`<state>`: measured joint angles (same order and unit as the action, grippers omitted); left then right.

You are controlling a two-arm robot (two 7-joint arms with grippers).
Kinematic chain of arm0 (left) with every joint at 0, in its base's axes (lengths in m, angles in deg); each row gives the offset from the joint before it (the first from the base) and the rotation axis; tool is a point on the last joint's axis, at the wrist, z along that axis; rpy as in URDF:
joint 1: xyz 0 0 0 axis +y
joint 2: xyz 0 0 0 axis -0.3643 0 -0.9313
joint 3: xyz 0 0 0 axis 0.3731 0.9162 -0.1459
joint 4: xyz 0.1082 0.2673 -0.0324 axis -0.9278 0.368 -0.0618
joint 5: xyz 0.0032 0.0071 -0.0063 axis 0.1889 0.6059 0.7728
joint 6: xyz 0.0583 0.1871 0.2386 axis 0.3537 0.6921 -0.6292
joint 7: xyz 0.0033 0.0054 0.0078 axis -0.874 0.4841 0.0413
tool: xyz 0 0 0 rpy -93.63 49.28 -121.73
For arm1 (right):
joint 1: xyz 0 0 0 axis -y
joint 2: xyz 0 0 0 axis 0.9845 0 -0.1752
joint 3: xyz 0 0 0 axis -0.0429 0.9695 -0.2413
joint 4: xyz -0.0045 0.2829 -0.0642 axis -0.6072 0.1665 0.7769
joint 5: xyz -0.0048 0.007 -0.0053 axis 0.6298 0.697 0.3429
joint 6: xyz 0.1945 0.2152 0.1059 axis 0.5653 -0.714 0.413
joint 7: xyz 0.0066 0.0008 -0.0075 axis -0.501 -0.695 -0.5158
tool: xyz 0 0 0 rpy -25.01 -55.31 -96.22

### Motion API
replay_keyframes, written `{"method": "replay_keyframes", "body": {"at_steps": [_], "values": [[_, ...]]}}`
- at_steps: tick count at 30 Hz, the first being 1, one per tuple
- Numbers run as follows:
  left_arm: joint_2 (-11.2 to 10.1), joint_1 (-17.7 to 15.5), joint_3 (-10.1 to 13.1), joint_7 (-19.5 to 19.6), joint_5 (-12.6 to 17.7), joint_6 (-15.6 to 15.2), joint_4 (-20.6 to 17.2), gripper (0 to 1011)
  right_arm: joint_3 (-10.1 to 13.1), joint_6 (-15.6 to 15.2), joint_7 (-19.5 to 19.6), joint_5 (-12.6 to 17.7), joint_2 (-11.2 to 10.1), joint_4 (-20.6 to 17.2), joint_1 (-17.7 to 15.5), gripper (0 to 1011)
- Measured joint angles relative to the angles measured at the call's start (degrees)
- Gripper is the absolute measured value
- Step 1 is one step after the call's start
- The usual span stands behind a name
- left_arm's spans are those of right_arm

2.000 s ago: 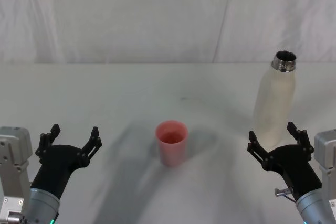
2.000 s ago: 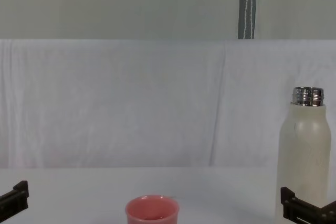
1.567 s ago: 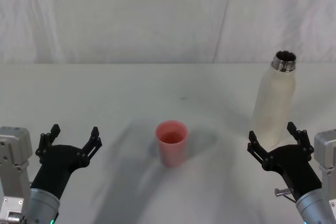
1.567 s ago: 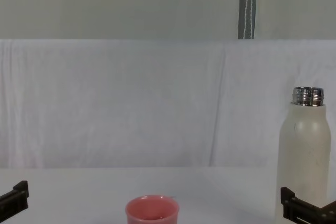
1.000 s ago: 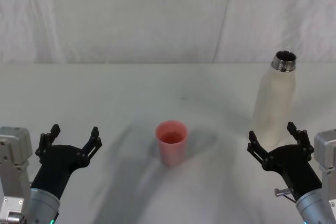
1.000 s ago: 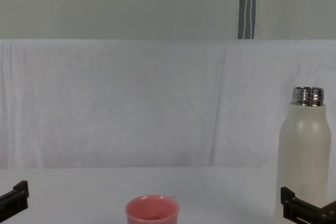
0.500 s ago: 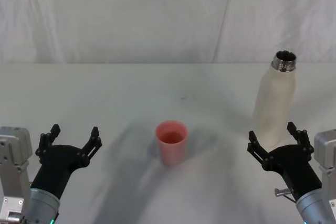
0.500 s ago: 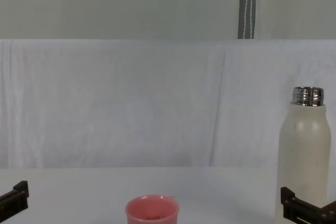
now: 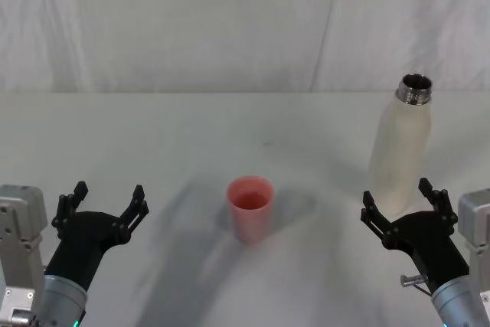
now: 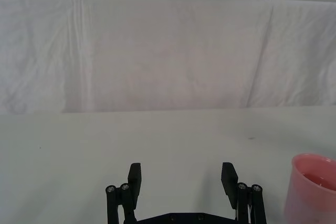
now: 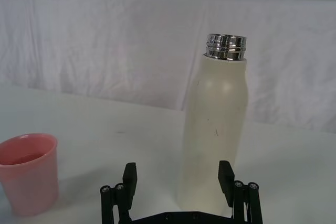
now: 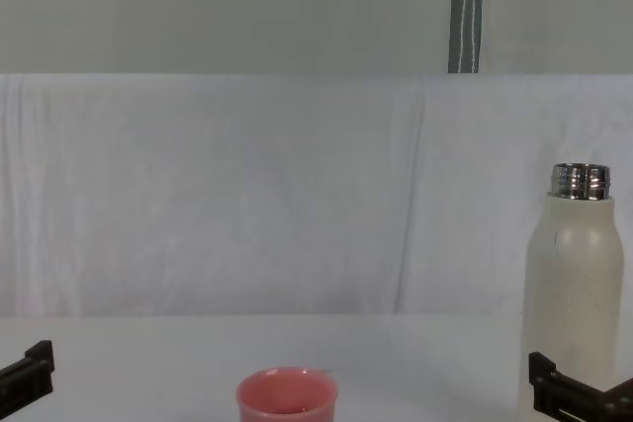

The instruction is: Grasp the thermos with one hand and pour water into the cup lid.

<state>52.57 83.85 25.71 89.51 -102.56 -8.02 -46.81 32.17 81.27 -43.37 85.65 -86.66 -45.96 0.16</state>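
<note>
R gripper (image 9: 402,200) jaws wide, empty, just short of thermos (image 9: 400,151); L gripper (image 9: 106,201) wide, empty.

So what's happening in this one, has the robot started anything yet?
Nothing is being handled yet. The thermos stands upright and uncapped on the table, with the open right gripper just in front of it, not touching. The pink cup lid sits mid-table. The left gripper rests open near the front edge.
</note>
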Motion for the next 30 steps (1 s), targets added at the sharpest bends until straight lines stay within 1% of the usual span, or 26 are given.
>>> {"method": "replay_keyframes", "body": {"at_steps": [4, 8, 12, 19, 30], "values": [[0.00, 0.00, 0.00, 0.00, 0.00, 0.00, 0.00, 1001, 0.92, 0.52, -0.33, 0.04, 0.26, 0.00, -0.40, 1000], [0.00, 0.00, 0.00, 0.00, 0.00, 0.00, 0.00, 1001, 2.17, 1.33, -0.72, 0.10, 0.98, 0.28, -0.96, 1000], [0.00, 0.00, 0.00, 0.00, 0.00, 0.00, 0.00, 1001, 2.78, 1.80, -1.04, 0.23, 1.56, 0.74, -1.05, 1000], [0.00, 0.00, 0.00, 0.00, 0.00, 0.00, 0.00, 1001, 3.60, 2.63, -2.52, 0.13, 2.70, 2.21, -0.11, 1000], [0.00, 0.00, 0.00, 0.00, 0.00, 0.00, 0.00, 1001, 4.89, 2.86, -4.64, 0.35, 4.34, 4.63, 1.61, 1000]]}}
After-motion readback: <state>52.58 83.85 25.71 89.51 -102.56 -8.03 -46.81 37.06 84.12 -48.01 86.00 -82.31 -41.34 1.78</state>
